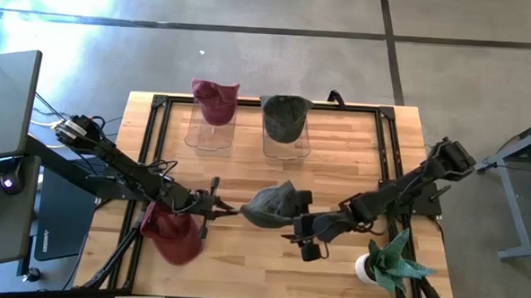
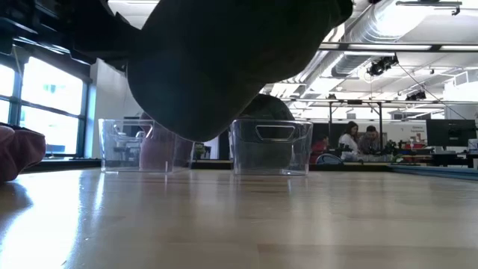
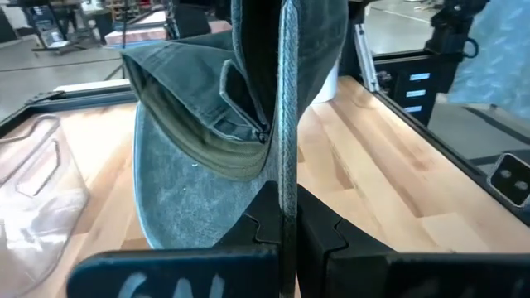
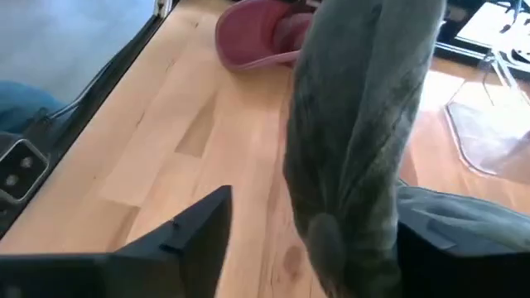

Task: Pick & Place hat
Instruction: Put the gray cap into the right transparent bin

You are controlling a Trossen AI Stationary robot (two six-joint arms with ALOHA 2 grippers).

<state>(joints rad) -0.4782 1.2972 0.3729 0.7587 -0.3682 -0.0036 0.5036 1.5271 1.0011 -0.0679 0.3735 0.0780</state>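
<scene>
A grey-green cap (image 1: 270,206) hangs in mid-table between both grippers, clear of the wood in the low view (image 2: 224,67). My left gripper (image 1: 225,210) is shut on its brim. My right gripper (image 1: 297,219) is open, and the crown (image 4: 364,124) hangs between its fingers. A red cap (image 1: 174,237) lies on the table's near left under the left arm. At the far edge, a maroon cap (image 1: 215,100) sits in one clear bin and a dark green cap (image 1: 285,116) in another. My left gripper (image 3: 286,223) pinches the cap's brim edge (image 3: 287,157) between its two fingers, coming level from the table's left. The brim stands on edge in the hold, and the cap is lifted clear of the table. My right gripper (image 4: 315,203) comes slanting down from the table's right with the crown between its open fingers. Bare table shows between the crown and one finger (image 4: 195,228). Cloth (image 4: 464,217) lies over the other finger.
Two clear bins (image 1: 210,136) (image 1: 286,141) stand side by side at the far edge. A white pot with a green plant (image 1: 388,262) stands at the near right corner, close to the right arm. Black rails (image 1: 387,145) frame the tabletop. People sit in the room beyond.
</scene>
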